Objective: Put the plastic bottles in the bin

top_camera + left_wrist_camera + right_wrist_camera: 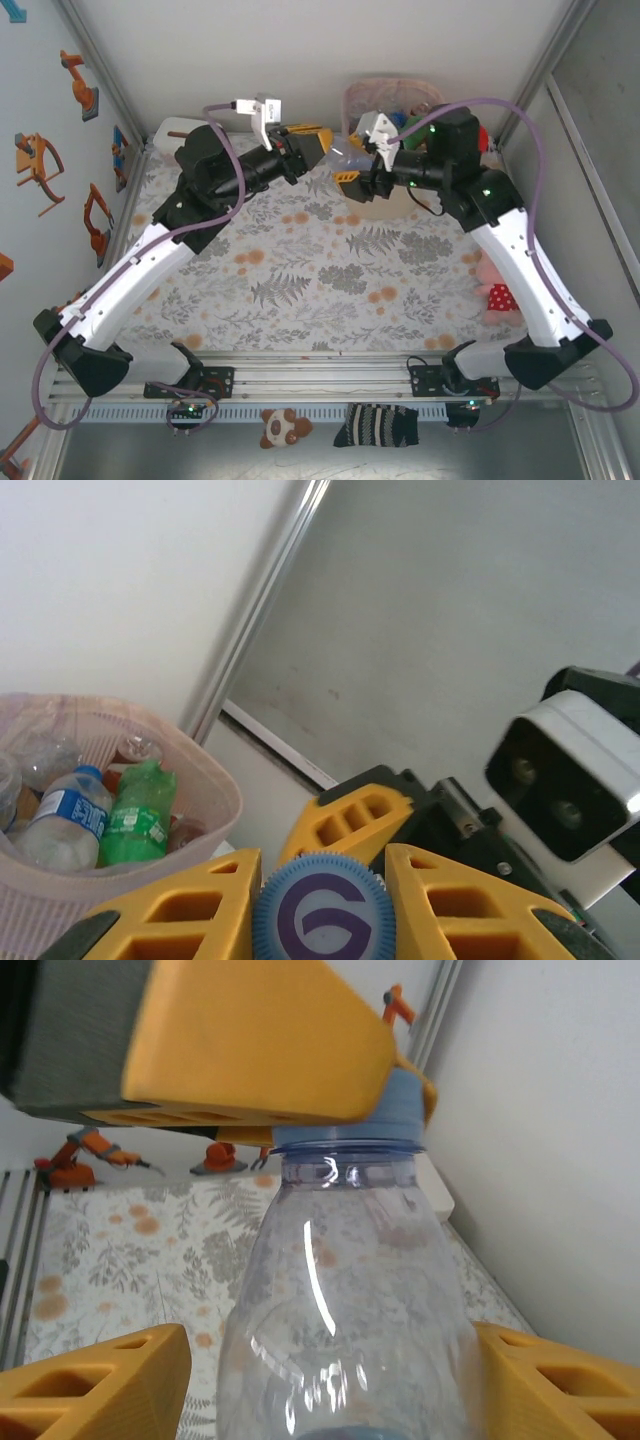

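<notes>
- At 12 o'clock on the fern-print tablecloth point(330, 260), seen from above, the left gripper point(322, 143) and the right gripper point(348, 168) meet nose to nose, raised off the cloth.
- Between them is a clear bottle point(350, 1300) with a blue cap point(323, 915). It is just in front of the bin point(352, 100), not inside it.
- The left gripper is clamped on the cap. In its wrist view the ridged cap, marked with a purple logo, sits tight between the two yellow fingers point(190, 910).
- The right gripper's jaws stand apart on either side of the bottle's body. In its wrist view a thin strip of cloth shows between one yellow finger point(110, 1385) and the plastic, while the other finger lies right at the bottle's edge.
- The pale pink lattice bin stands at about 1 o'clock against the back wall.
- It already holds a green bottle point(140, 810) and a blue-labelled clear bottle point(62, 820), among others.
- A white box point(172, 130) sits at 10 o'clock.
- A pink plush toy point(494, 288) lies at 4 o'clock by the right arm.
</notes>
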